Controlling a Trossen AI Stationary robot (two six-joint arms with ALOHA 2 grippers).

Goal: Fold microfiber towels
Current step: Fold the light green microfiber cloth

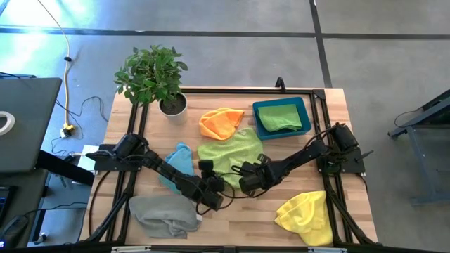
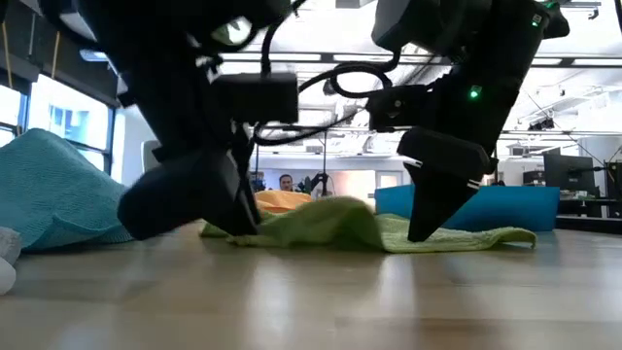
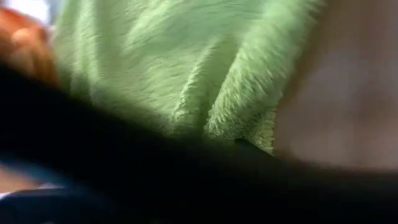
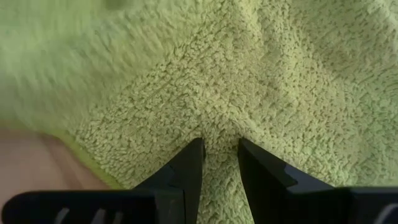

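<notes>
The lime green towel lies spread in the table's middle, rumpled, and also shows in the low view. My left gripper is down at its near left corner, my right gripper at its near edge. Both are part open. The orange towel, light blue towel, grey towel and yellow towel lie crumpled around it. The green towel lies in the blue bin. My left gripper is on the lime green towel's near left corner, low over the table. The cloth gathers in pleats toward the dark finger, which hides the place of contact. The rest of the towel lies on the table. My right gripper holds its two parted fingers over the lime green towel, close to the near edge. It slants down from the table's right side. The cloth lies nearly flat beneath the fingertips. The towel lies on the table.
A potted plant stands at the far left. The blue bin stands at the far right. The grey towel lies at the near left edge and the yellow towel at the near right corner. Bare wood shows between them along the near edge.
</notes>
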